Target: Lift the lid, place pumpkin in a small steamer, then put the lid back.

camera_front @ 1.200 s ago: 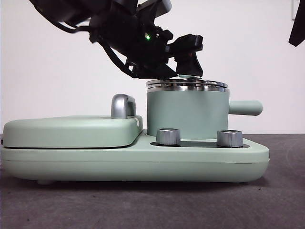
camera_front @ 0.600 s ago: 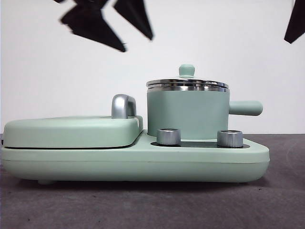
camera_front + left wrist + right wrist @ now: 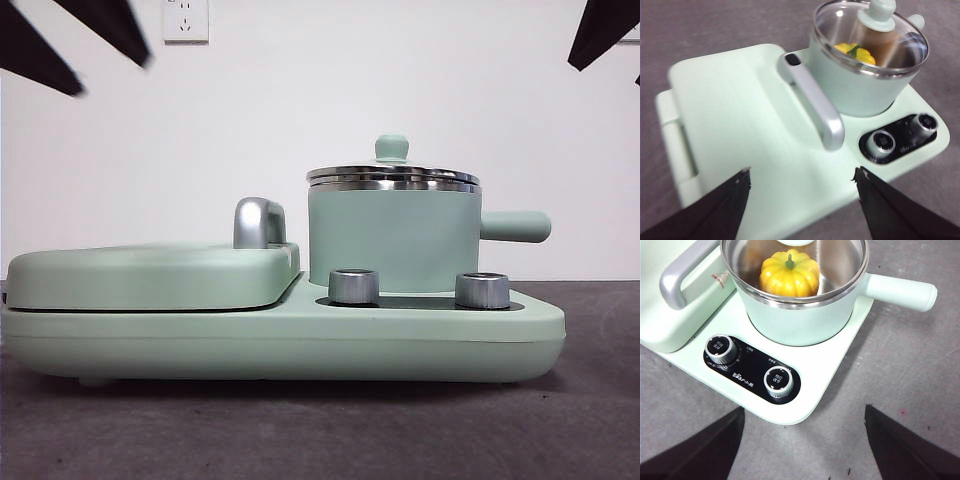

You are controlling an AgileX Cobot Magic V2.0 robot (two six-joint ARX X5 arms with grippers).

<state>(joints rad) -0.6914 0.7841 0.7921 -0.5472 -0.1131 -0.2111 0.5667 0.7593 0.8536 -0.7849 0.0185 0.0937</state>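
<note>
**Lid on, pumpkin inside**

We see the lid [image 3: 392, 172] seated on the steamer [image 3: 392, 240]; the pumpkin [image 3: 789, 275] sits inside, hidden from the front. Left pincer [image 3: 800, 192] and right pincer [image 3: 802, 435] hang apart, empty, tips cropped.

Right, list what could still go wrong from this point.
Little is left to fail: the lid sits on the small steamer with the pumpkin inside.
1. The blurred left wrist view cannot confirm that the lid's rim is seated evenly all round; if it is not, a knock might shift it.
2. The steamer's side handle juts out beyond the appliance base, so the open right gripper could catch it on a low move.
</note>
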